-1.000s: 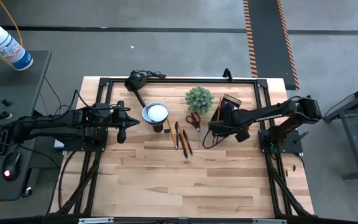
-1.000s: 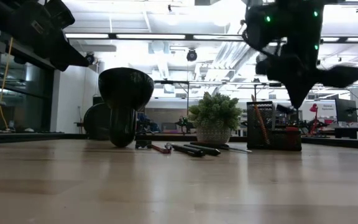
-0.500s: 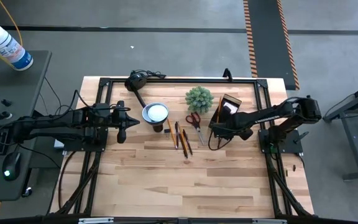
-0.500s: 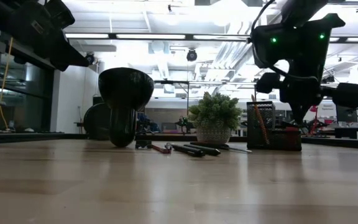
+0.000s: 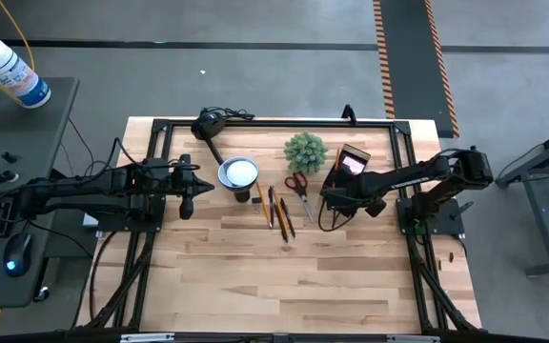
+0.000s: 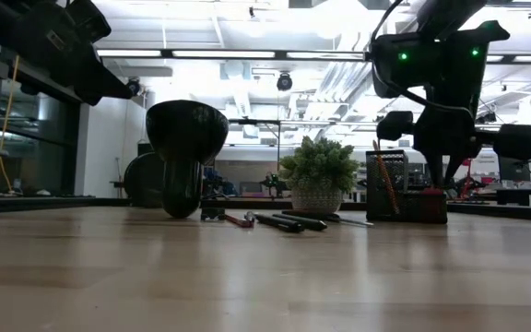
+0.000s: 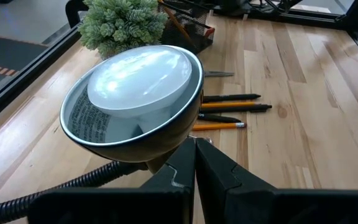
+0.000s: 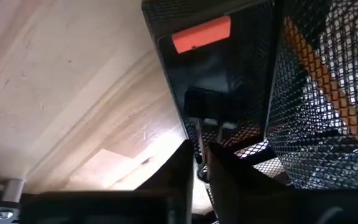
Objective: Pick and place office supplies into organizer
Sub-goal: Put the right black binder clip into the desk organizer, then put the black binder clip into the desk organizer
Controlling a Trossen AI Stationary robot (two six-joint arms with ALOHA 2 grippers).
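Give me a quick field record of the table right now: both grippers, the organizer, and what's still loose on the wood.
left gripper: shut, empty, waiting beside the desk lamp
right gripper: at the organizer, fingers close together; hold unclear
organizer: far right part of the table, beside the plant; an orange pencil leans inside, a pink pad lies in a low compartment
scissors: loose on the wood, in front of the plant
pens and pencils: five, loose, lying side by side between lamp and scissors
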